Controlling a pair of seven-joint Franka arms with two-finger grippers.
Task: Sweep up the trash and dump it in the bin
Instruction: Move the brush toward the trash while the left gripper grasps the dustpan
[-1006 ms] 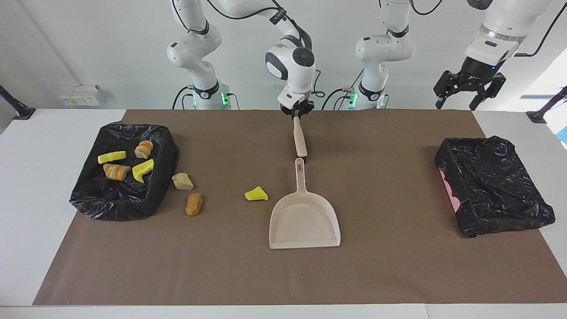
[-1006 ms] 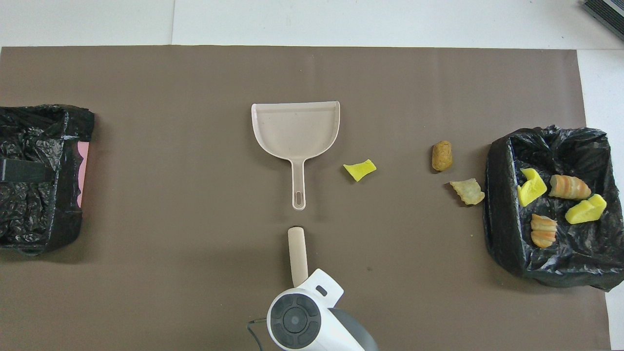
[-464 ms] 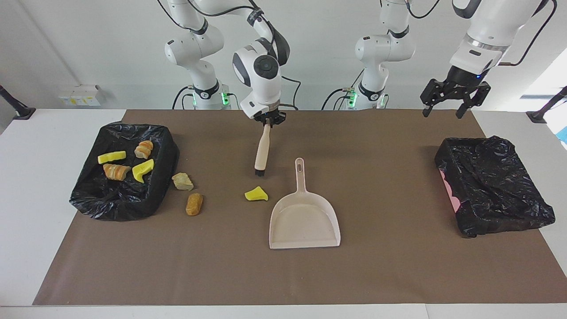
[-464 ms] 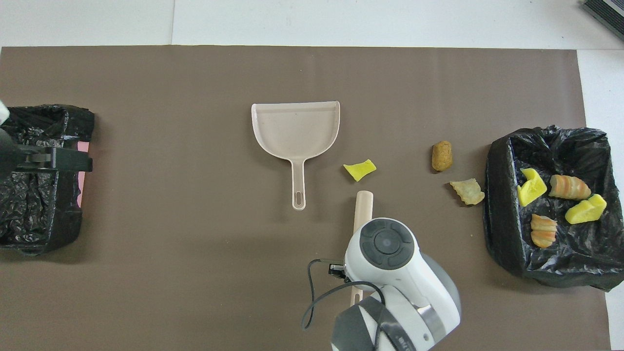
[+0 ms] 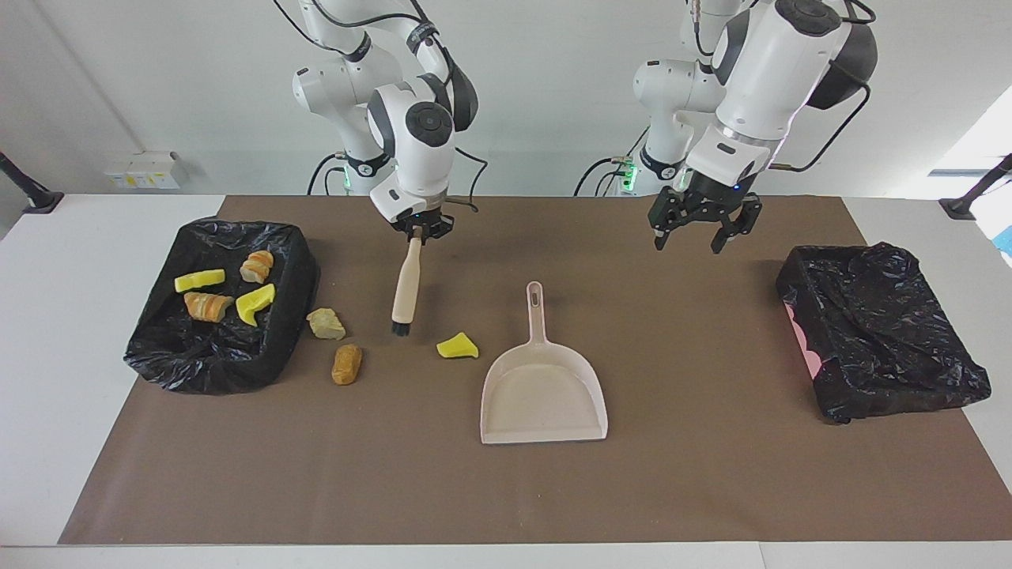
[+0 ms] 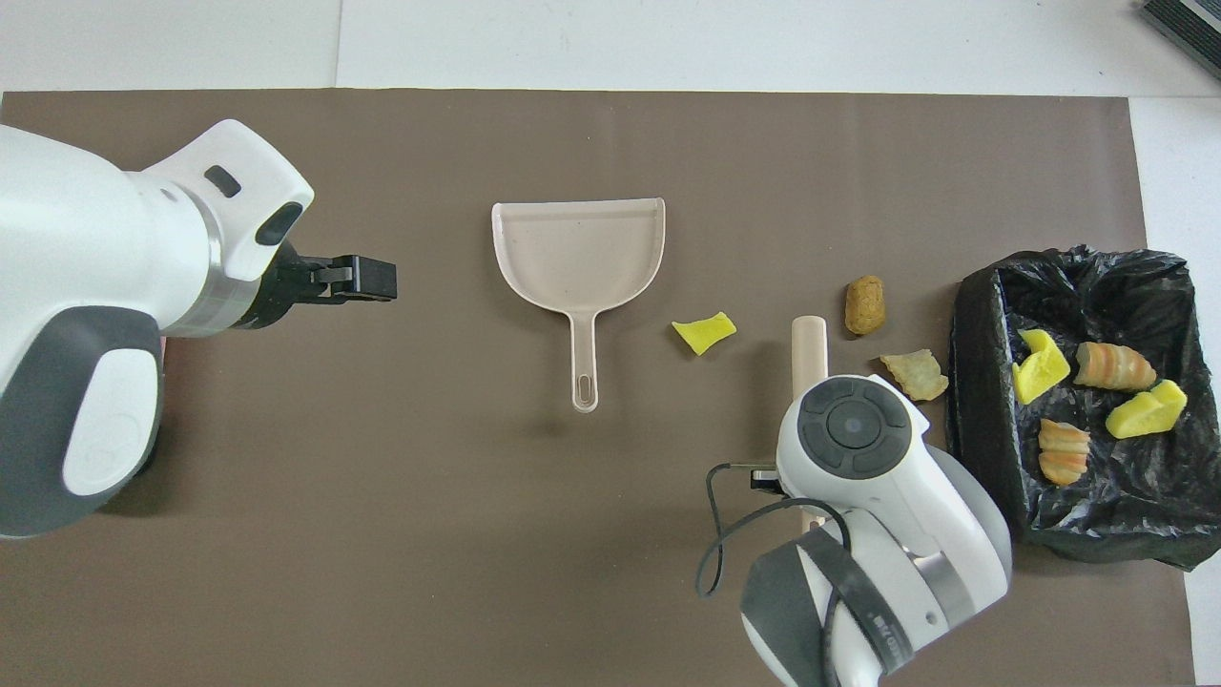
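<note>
From the facing view, the right gripper (image 5: 421,229) is pinching the top of the brush (image 5: 406,286), and the brush is hanging down with its black bristles just above the brown mat (image 5: 506,490). The trash is lying in two groups. Three scraps are sitting on the mat: a yellow wedge (image 5: 458,346) just beside the dustpan (image 5: 544,390), plus a tan lump (image 5: 326,323) and a brown lump (image 5: 346,364) next to the full bin (image 5: 294,261). Four more scraps are resting inside that bin. The left gripper (image 5: 696,229) is hanging over the mat with its claw spread wide and nothing in it, well away from the dustpan handle. The other bin (image 5: 881,336), at the left arm's end, is showing no scraps inside.

From the overhead view, the brush handle (image 6: 808,341) is poking out between the yellow wedge (image 6: 704,331) and the brown lump (image 6: 864,304). The tan lump (image 6: 916,373) is lying just beside the bin wall (image 6: 968,401). The left gripper (image 6: 367,278) is moving toward the dustpan (image 6: 578,253).

The scraps are probably light and squishy, like sponge and bread. They may roll or hop away when the brush is pushing them. So gentle, low pushes from the side facing away from the dustpan are looking best. The dustpan is looking stiff and light, and its thin handle is the good place to grab.
</note>
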